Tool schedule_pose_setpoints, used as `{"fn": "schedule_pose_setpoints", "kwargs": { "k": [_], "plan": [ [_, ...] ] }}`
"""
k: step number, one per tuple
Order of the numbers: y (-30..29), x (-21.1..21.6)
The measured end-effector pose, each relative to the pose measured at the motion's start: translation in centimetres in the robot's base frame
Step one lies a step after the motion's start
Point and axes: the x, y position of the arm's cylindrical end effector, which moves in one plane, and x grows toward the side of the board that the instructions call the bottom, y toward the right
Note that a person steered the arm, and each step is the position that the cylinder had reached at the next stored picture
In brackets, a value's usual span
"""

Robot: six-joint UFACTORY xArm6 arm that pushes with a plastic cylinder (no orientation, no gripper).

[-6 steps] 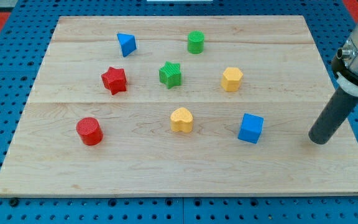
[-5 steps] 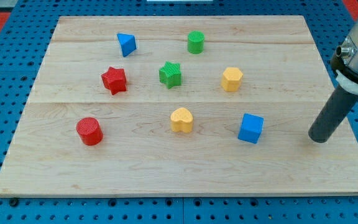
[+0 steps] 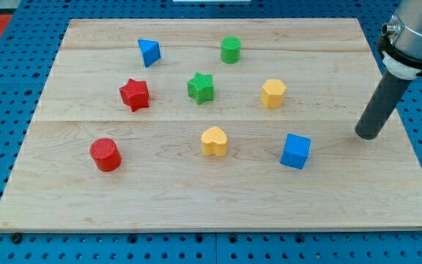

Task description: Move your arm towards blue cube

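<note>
The blue cube (image 3: 295,151) sits on the wooden board (image 3: 343,205) at the lower right of centre. My tip (image 3: 367,135) rests on the board to the right of the cube and slightly above it in the view, about a cube's width and a half away, not touching it. The dark rod rises from the tip to the view's upper right.
A yellow heart block (image 3: 214,141) lies left of the blue cube. A yellow hexagonal block (image 3: 273,93), a green star (image 3: 201,87), a green cylinder (image 3: 231,50), a blue triangular block (image 3: 149,52), a red star (image 3: 134,94) and a red cylinder (image 3: 105,154) are spread over the board.
My tip has moved up the view and slightly left, from lower right of the blue cube's level to just above it. No block has moved.
</note>
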Motion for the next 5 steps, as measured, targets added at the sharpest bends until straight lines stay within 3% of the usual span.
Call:
{"fn": "schedule_pose_setpoints", "kwargs": {
  "k": [3,5],
  "plan": [
    [-0.5,-0.7],
    [-8.3,-0.8]
  ]
}}
